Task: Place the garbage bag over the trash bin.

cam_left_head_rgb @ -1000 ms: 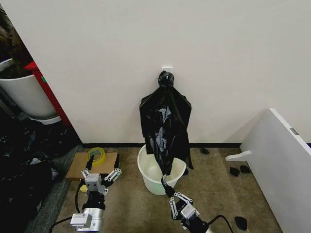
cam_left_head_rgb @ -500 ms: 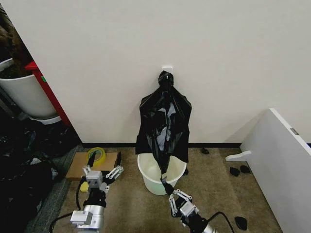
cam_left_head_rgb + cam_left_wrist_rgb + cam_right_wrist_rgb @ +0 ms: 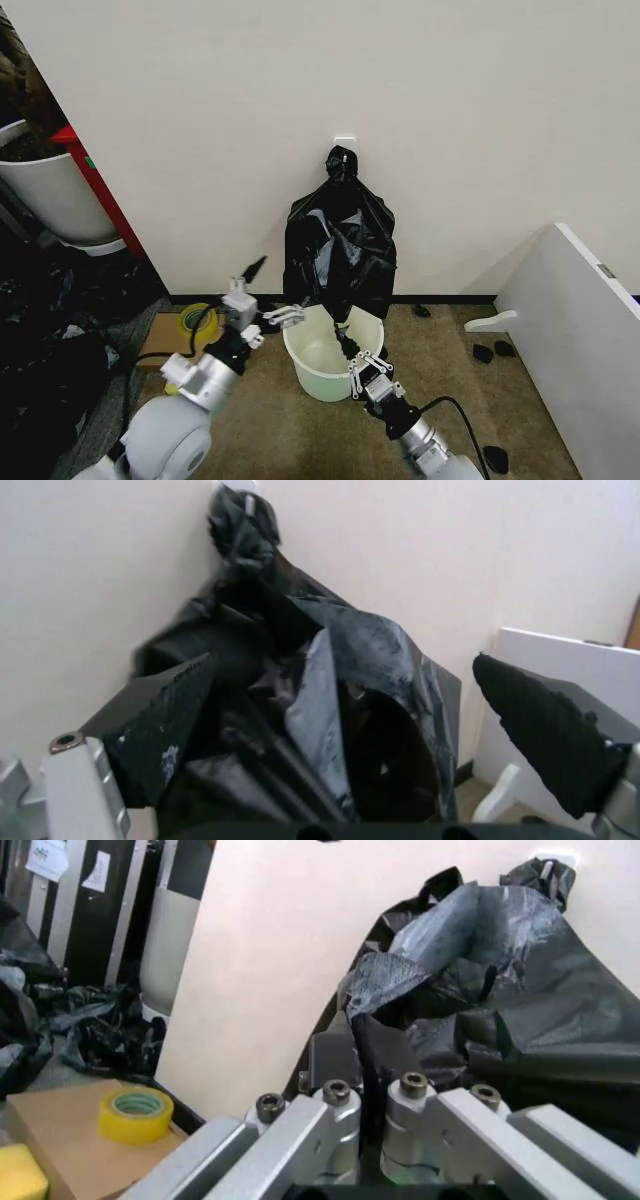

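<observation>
Head view, right gripper [image 3: 352, 352] jaws pinching garbage bag [image 3: 340, 250], left gripper [image 3: 268, 292] jaws spread

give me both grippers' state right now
Left gripper: open, holding nothing, beside the garbage bag.
Right gripper: shut on the bag's lower end.

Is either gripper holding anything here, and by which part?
The right gripper is shut on the garbage bag, pinching its lowest hanging end just above the trash bin. The left gripper is open beside the bag, holding nothing.

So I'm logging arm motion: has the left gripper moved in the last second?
Yes. The left gripper rose from beside the cardboard toward the bag.
</observation>
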Controlling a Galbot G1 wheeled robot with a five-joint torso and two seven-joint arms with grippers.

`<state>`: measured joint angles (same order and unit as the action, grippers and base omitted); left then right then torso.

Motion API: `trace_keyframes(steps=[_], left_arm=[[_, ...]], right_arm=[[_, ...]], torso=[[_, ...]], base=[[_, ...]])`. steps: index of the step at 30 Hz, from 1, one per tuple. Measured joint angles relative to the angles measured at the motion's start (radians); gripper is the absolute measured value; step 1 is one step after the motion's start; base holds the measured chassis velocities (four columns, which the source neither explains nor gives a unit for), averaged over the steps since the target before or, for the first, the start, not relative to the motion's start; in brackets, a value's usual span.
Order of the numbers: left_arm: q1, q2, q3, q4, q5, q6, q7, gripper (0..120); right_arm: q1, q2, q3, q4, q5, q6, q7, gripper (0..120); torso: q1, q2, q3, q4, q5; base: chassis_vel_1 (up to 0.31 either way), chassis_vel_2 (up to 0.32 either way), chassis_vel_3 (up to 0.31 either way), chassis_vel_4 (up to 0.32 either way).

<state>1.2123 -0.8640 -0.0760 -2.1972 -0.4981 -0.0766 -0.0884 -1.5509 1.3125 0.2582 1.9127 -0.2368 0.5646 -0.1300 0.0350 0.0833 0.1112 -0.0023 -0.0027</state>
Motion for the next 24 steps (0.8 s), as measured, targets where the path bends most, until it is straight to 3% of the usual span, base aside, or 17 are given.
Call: trace_keyframes(steps=[7, 18, 24], left_arm=[[-0.190, -0.009, 0.102, 0.073, -0.075, 0.068, -0.046, 99], [-0.277, -0.031, 0.157, 0.123, -0.097, 0.094, -0.070, 97], [-0.330, -0.041, 0.201, 0.160, -0.103, 0.124, -0.086, 74]], right_arm=[[-0.005, -0.004, 0.013, 0.001, 0.006, 0.003, 0.002, 0], [-0.009, -0.003, 0.019, 0.008, 0.011, 0.008, 0.002, 0], [-0.011, -0.002, 0.028, 0.020, 0.012, 0.008, 0.002, 0]], torso=[[0.000, 0.000, 0.000, -0.0002, 0.0001], [0.000, 0.000, 0.000, 0.0000, 0.0002], [0.000, 0.000, 0.000, 0.0000, 0.0002]], base=[[0.000, 0.000, 0.000, 0.000], [0.000, 0.000, 0.000, 0.000], [0.000, 0.000, 0.000, 0.000]])
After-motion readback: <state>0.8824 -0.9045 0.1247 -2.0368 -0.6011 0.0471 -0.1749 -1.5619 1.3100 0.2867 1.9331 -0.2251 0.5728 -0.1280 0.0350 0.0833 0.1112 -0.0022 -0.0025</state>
